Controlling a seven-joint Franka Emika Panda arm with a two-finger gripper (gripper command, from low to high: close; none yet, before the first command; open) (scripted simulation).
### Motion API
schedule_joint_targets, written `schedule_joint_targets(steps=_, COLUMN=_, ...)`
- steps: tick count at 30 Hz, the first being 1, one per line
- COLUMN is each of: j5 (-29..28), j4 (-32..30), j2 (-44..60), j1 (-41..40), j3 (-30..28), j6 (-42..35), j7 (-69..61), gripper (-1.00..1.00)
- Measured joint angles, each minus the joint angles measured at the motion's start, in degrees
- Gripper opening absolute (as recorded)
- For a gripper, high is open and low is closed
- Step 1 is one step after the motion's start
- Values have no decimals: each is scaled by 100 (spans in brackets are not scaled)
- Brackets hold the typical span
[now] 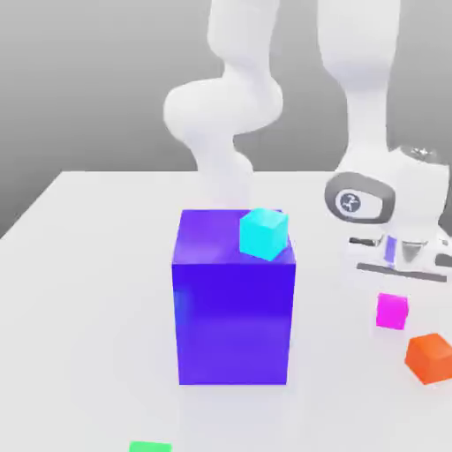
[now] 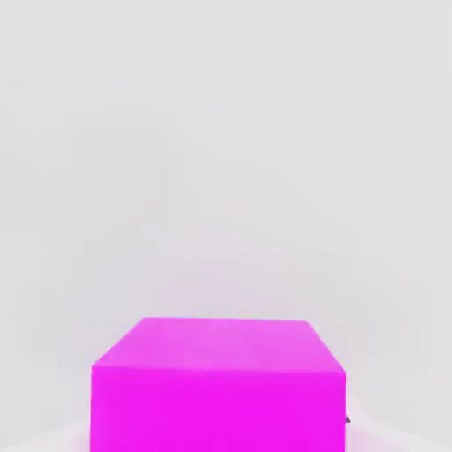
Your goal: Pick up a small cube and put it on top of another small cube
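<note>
The small magenta cube [image 1: 392,311] rests on the white table at the exterior view's right, and it looms large and close in the hand view [image 2: 218,384]. My gripper [image 1: 402,263] is down at it, with the cube between its fingers. The small green cube [image 1: 150,447] lies at the bottom edge of the exterior view, left of centre, with just its top showing. It is far from the gripper, on the other side of the big blue block.
A big blue-violet block [image 1: 234,305] stands mid-table with a cyan cube [image 1: 264,233] on its top right corner. An orange cube [image 1: 430,357] sits just right of and nearer than the magenta cube. The arm's white links rise behind the block.
</note>
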Motion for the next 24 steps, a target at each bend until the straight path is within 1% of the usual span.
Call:
schedule_joint_targets(steps=5, j5=685, j4=-112, j2=-514, j1=-288, j3=453, j6=-377, j7=-510, gripper=-100)
schedule_joint_targets(steps=10, j5=1038, j4=-226, j2=-907, j1=-337, j3=591, j6=-694, j7=-783, gripper=-100)
schedule_joint_targets(steps=11, j5=1079, j4=-119, j2=-918, j1=-370, j3=587, j6=-737, j7=-839, gripper=-100)
schedule_joint_targets(steps=16, j5=1305, j4=776, j2=-697, j1=-1220, j3=199, j6=-1211, j7=-2006, gripper=-100)
schedule_joint_targets(steps=24, j5=1467, j4=1913, j2=-254, j1=-2439, j3=-649, j6=-1931, j7=-3836, gripper=-100)
